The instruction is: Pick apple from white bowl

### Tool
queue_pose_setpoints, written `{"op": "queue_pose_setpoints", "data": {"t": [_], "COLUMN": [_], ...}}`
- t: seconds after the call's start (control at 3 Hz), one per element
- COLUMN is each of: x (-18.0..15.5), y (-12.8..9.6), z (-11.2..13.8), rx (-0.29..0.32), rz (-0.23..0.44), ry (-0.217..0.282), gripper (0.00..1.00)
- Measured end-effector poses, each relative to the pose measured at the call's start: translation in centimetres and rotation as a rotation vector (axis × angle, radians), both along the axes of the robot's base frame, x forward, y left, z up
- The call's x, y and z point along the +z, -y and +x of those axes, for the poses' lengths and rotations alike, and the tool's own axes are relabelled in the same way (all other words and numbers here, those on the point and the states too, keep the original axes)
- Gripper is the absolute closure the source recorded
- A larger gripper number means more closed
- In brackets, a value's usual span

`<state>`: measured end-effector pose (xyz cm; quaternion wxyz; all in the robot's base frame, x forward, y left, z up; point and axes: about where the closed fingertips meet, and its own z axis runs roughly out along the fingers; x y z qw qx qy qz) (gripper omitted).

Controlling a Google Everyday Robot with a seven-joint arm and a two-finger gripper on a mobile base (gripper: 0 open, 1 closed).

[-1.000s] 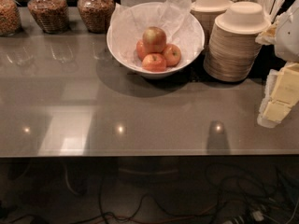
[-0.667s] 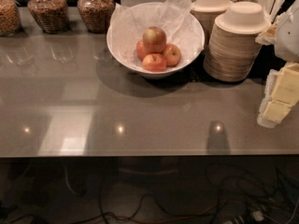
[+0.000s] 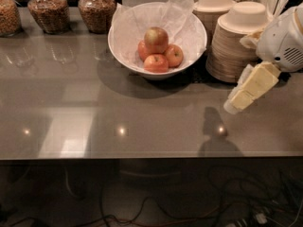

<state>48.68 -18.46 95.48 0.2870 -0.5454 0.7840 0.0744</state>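
Observation:
The white bowl (image 3: pixel 124 51) stands at the back middle of the grey counter, lined with crinkled white tissue paper. Several red-yellow apples lie in it, one apple (image 3: pixel 156 39) on top of the others. My gripper (image 3: pixel 240 98) hangs at the right, above the counter, pointing down and to the left. It is to the right of the bowl and in front of it, apart from it and holding nothing that I can see. Its white arm housing (image 3: pixel 284 39) sits above it at the right edge.
Two stacks of tan disposable bowls (image 3: pixel 234 41) stand right of the white bowl, close behind my gripper. Three glass jars of grain and nuts (image 3: pixel 47 8) line the back left. The counter's front edge (image 3: pixel 142 156) runs across, with cables on the floor below.
My gripper and arm have moved left, further in over the counter. The bowl and apples have not moved.

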Motion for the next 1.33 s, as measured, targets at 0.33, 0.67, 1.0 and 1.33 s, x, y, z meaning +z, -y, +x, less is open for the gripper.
{"op": "queue_pose_setpoints", "data": {"t": [0.33,0.67,1.0,1.33], "x": [0.1,1.3,2.5,2.8], "y": [-2.5,-5.1,-8.1,-11.2], "z": [4.7,9.5,13.2,16.0], "rx": [-0.035,-0.040,-0.022,-0.002], "rz": [0.169,0.263,0.305,0.300], "ry": [0.072,0.137,0.182,0.211], "gripper": [0.00,0.00,0.00,0.00]}}
